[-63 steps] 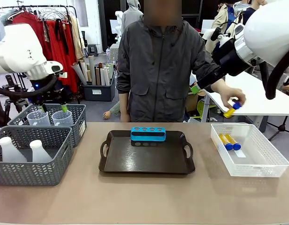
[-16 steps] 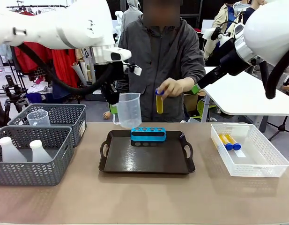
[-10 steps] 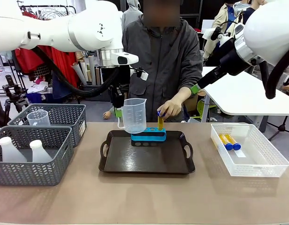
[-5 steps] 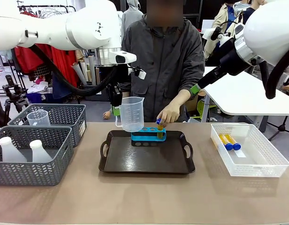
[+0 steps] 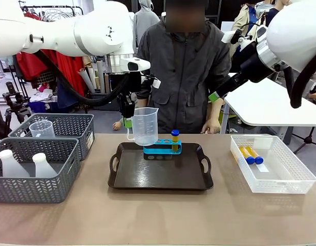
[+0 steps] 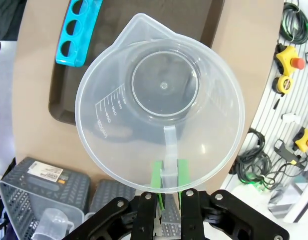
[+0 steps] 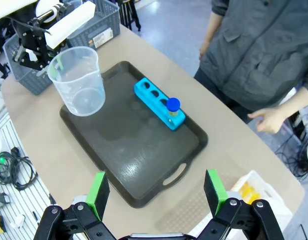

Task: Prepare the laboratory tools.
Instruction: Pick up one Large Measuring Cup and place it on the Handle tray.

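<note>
the step in hand looks like setting the clear measuring beaker down on the dark handled tray. the left gripper has its green pads pinched tight on the beaker's handle, with the cup hanging upright and empty below it. the beaker sits low over the tray's far left corner, just beside the left end of the blue tube rack. whether its base touches the tray yet, i cannot tell.

the rack stands along the tray's far edge. one yellow tube with a blue cap is upright in the rack's right-end hole, and the other holes are bare. two more capped tubes lie in the white basket right of the tray. the white conical flasks wait in the near grey mesh basket left of the tray.

the right gripper hovers high off past the tray's right end, jaws spread wide and holding nothing. the person's hand hangs beyond the tray's far right corner, empty.

next, i'd judge: ease the beaker down clear of the rack until it stands flat, then release the handle and lift straight away without tipping it.
</note>
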Controlling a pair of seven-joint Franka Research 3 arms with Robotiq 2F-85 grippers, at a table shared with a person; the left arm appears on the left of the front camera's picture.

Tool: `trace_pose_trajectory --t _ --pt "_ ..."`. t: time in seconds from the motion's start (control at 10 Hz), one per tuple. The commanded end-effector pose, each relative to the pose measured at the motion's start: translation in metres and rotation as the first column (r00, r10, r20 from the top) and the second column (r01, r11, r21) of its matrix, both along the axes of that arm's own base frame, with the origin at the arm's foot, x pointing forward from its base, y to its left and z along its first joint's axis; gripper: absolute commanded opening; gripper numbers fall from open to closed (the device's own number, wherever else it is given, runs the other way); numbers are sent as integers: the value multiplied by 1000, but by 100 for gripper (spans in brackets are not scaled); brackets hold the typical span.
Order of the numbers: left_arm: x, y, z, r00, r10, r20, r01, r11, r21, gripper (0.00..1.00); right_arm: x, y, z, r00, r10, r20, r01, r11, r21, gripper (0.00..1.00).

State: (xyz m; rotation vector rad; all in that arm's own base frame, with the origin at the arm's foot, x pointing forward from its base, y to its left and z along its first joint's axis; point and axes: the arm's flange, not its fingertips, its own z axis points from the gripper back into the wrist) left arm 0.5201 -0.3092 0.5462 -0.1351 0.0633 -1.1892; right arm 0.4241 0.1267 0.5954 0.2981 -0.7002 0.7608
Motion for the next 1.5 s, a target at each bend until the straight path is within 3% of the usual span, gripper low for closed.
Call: trace_pose_trajectory --t 0.0,0.3,0.8,1.0,1.1,1.4 --pt "-3 9 2 1000 23 0 -23 1000 -4 0 0 1 3 1000 -11 -12 11 1000 11 100" --pt "-4 2 8 999 21 47 -22 1000 14 0 0 1 3 1000 -11 -12 11 1000 11 100" --pt "11 -80 -4 982 -118 149 107 991 82 0 0 1 3 1000 -11 -12 11 1000 11 100" --pt "24 -108 -29 979 -155 135 136 981 137 0 0 1 3 1000 -11 -12 11 1000 11 100" --pt "29 -118 -42 969 -203 144 182 972 146 0 0 1 3 1000 -11 -12 11 1000 11 100" --pt "43 -150 -85 923 -377 75 360 917 170 0 0 1 3 1000 -11 -12 11 1000 11 100"
